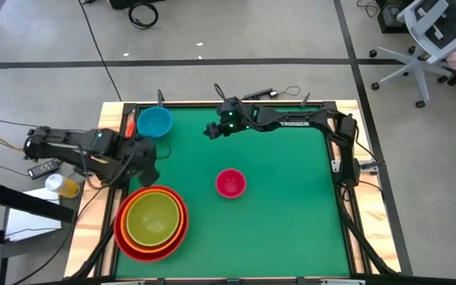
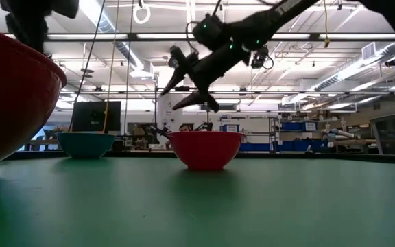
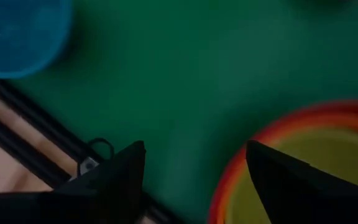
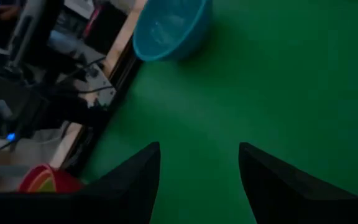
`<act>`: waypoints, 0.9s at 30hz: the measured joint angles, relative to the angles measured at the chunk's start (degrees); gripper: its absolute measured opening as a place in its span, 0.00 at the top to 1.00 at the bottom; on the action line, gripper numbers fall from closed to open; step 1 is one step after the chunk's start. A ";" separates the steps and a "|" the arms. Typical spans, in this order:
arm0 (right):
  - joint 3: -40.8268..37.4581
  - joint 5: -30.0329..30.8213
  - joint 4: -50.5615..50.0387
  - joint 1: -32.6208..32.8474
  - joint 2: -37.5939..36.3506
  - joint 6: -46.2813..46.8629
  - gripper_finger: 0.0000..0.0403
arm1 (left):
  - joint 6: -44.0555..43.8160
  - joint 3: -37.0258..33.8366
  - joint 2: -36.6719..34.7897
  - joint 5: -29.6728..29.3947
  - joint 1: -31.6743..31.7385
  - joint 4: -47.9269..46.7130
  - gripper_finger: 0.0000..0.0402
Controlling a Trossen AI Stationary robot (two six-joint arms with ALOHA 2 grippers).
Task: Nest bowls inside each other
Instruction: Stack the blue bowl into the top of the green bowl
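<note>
Left gripper (image 1: 147, 168) jaws released above the nested bowls (image 1: 151, 221) (right gripper (image 1: 212, 131) likewise, aloft).

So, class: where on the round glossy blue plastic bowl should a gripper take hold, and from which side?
Probably the thin rim of the blue bowl, from above: it sits upright, mouth open, apart from the other bowls, so one finger can go inside the wall, one outside.

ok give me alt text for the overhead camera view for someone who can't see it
Overhead: a green table with yellow-green, orange and red bowls nested front left, a blue bowl back left, a pink bowl near centre. The left gripper and right gripper hang open, empty.
</note>
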 joint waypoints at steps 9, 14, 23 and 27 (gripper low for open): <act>-0.04 -10.44 11.68 -3.35 7.64 3.81 0.45 | 2.23 0.01 0.04 -7.73 16.94 2.00 0.30; 0.00 -12.01 16.95 -4.38 9.89 7.25 0.45 | 10.74 -1.20 0.78 -10.07 23.87 8.18 0.30; 0.02 -15.90 22.83 -6.68 9.54 7.40 0.45 | 32.44 -15.86 2.40 -4.03 36.34 35.92 0.39; 0.02 -18.28 23.09 -8.37 9.14 7.69 0.45 | 30.57 -21.12 2.40 -2.05 42.34 39.02 0.45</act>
